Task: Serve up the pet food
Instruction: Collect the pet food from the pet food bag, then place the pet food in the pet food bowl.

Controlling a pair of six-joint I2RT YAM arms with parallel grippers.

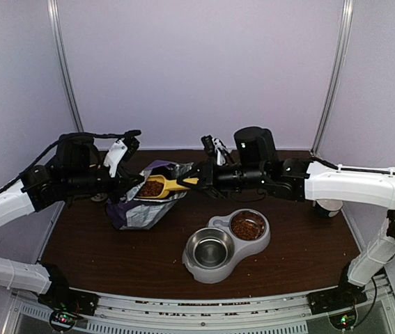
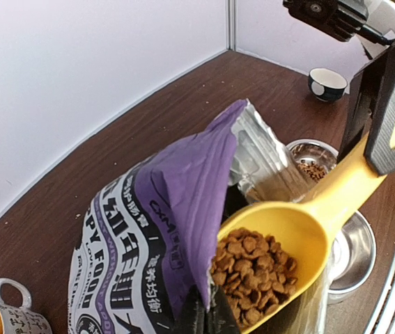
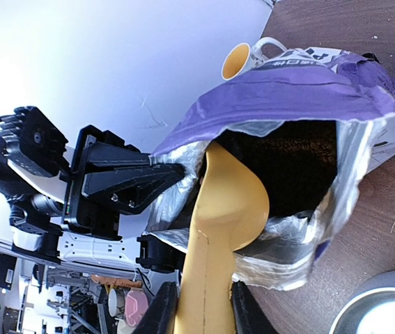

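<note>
The purple bag (image 2: 155,236) reads "PPY FOOD"; the left gripper (image 3: 173,174) is clamped on its rim. At the bag's mouth, the yellow scoop (image 2: 336,188) holds pet food (image 2: 253,268), with the right gripper (image 3: 203,309) pinching its handle. Near the bag, 1 side of the 2-bowl feeder (image 1: 214,273) holds more kibble.

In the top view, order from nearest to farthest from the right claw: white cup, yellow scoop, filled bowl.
1. yellow scoop, held in the right claw.
2. filled bowl, near side, slightly right.
3. white cup, far right.

Left hand (image 3: 176,170), scoop (image 1: 161,186) crowd bag (image 1: 141,212) mouth; bowls (image 1: 196,268) unobstructed.
</note>
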